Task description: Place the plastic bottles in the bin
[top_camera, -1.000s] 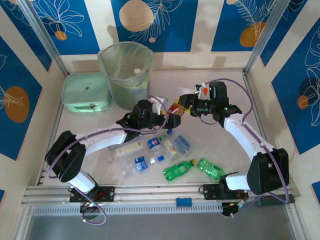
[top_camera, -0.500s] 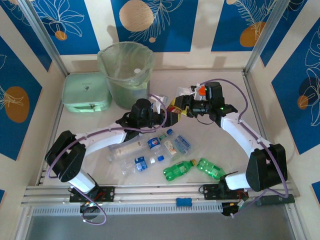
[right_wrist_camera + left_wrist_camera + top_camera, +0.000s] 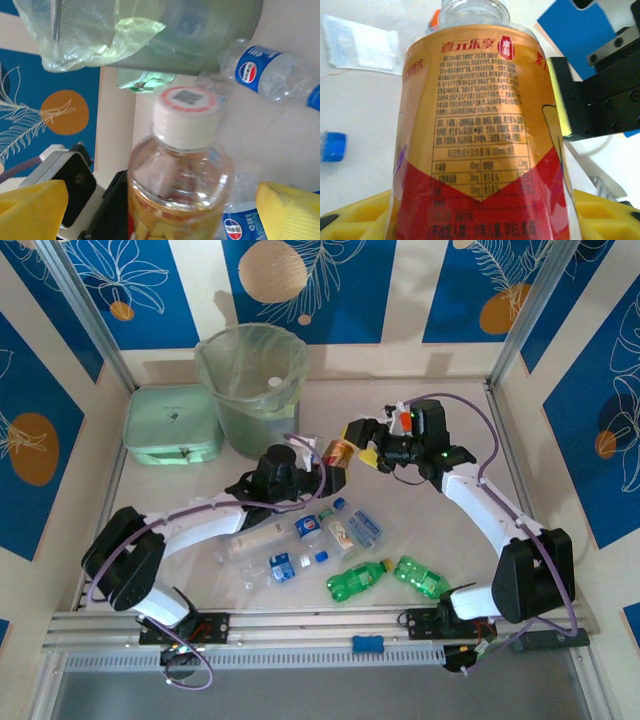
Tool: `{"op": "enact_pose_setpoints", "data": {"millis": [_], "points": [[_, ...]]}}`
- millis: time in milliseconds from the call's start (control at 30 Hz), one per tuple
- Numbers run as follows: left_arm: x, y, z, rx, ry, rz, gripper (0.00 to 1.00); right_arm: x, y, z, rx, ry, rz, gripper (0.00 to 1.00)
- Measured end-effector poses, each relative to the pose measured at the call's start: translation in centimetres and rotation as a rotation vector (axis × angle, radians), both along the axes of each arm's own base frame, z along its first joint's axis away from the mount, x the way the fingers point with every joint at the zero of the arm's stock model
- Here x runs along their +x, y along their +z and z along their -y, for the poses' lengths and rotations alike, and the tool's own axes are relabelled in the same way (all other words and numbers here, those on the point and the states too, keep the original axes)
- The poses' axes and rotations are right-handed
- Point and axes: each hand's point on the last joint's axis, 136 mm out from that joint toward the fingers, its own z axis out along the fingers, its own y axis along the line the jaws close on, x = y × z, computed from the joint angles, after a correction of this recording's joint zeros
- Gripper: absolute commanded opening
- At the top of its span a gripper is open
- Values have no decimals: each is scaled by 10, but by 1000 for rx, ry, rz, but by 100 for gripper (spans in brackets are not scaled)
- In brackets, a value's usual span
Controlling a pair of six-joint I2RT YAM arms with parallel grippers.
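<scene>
The left gripper (image 3: pixel 330 460) is clamping the gold-labelled bottle (image 3: pixel 480 130) (right gripper (image 3: pixel 360 445) is gaping); it should be lifting clear before crossing to the bin (image 3: pixel 240 425).

right gripper (image 3: pixel 360 443) opened, left gripper (image 3: pixel 322 462) clasped bottle (image 3: pixel 338 451)

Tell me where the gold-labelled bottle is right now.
Top view, mid-table: the gold-labelled bottle is held in the left gripper, just right of the bin, with the open right gripper beside it.

The bin (image 3: pixel 240 425) stands at the back, a box (image 3: pixel 172 425) left of it, the bottles (image 3: pixel 357 580) strewn on the table (image 3: pixel 420 530) before it.
</scene>
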Motion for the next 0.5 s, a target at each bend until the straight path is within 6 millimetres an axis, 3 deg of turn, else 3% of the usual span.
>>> {"op": "enact_pose_setpoints", "data": {"millis": [133, 300, 500], "points": [[3, 11, -19, 12, 62, 25, 47, 8, -1, 20, -47, -100, 15, 97], [9, 42, -44, 42, 123, 115, 47, 7, -1, 39, -89, -191, 39, 97], [35, 110, -77, 67, 204, 266, 47, 4, -18, 47, -126, -228, 1, 97]]}}
